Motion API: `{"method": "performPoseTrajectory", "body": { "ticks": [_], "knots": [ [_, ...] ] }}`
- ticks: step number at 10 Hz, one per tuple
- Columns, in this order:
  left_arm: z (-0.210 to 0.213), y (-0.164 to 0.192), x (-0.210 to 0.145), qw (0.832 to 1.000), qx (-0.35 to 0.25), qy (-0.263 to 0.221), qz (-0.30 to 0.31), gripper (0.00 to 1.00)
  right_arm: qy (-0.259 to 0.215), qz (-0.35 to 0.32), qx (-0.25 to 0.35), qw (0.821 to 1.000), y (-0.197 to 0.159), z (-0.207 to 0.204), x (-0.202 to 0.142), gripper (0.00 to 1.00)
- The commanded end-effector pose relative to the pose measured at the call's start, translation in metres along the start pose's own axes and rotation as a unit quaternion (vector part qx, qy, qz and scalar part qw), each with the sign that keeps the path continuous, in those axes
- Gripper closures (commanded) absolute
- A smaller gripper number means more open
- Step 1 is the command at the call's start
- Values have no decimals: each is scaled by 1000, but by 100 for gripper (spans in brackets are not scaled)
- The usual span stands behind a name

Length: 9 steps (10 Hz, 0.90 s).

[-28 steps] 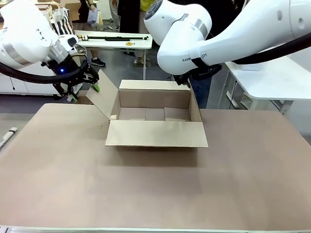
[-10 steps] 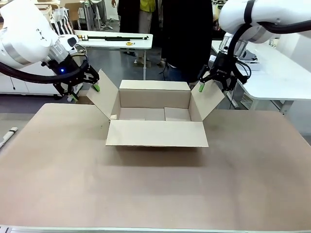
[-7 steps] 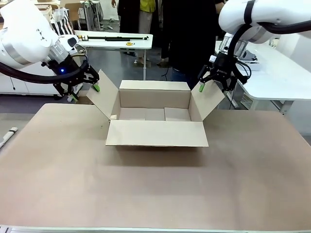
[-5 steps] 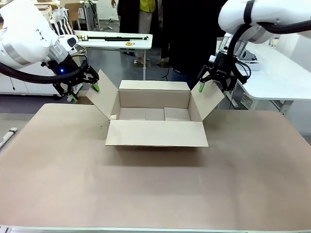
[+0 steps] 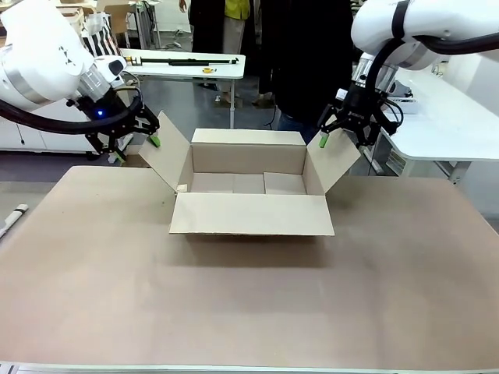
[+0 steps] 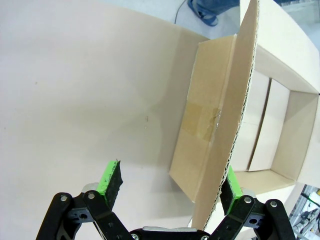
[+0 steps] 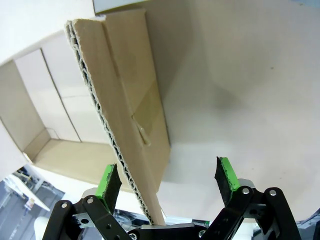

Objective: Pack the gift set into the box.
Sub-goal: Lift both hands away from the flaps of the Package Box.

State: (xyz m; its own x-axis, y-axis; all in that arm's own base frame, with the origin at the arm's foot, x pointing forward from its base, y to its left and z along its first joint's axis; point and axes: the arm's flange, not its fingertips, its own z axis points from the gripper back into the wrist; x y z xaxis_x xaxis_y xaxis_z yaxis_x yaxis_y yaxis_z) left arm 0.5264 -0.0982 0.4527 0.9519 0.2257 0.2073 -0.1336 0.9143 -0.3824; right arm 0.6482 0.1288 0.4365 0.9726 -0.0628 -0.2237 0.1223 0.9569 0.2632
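On the brown table [image 5: 249, 312], by the far edge's middle: propping the box [image 5: 249, 214] open, with left gripper [image 5: 137, 148] and right gripper [image 5: 345, 139] spread wide, straddling its side flaps [image 5: 168, 156] unclamped. Likely awaiting the gift set; next, holding flaps clear.

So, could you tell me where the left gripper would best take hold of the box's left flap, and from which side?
Probably the left flap by its free edge, approached from beyond that edge. It is a thin corrugated sheet leaning outward from the box, so one pad on each face should pinch it; the open left gripper straddles that edge.
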Motion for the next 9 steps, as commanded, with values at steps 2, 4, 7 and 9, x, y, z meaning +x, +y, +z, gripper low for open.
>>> {"method": "performPoseTrajectory", "body": {
  "ticks": [2,4,7,9],
  "knots": [
    [1,1,-2,1000,8,-5,2,0,-2,2,-13,1000,-1,0,-1,0],
    [1,1,-2,1000,8,-5,2,0,-2,2,-13,1000,-1,0,-1,0],
    [1,1,-2,1000,8,-5,2,0,-2,2,-13,1000,-1,0,-1,0],
    [1,1,-2,1000,8,-5,2,0,-2,2,-13,1000,-1,0,-1,0]
  ]
}}
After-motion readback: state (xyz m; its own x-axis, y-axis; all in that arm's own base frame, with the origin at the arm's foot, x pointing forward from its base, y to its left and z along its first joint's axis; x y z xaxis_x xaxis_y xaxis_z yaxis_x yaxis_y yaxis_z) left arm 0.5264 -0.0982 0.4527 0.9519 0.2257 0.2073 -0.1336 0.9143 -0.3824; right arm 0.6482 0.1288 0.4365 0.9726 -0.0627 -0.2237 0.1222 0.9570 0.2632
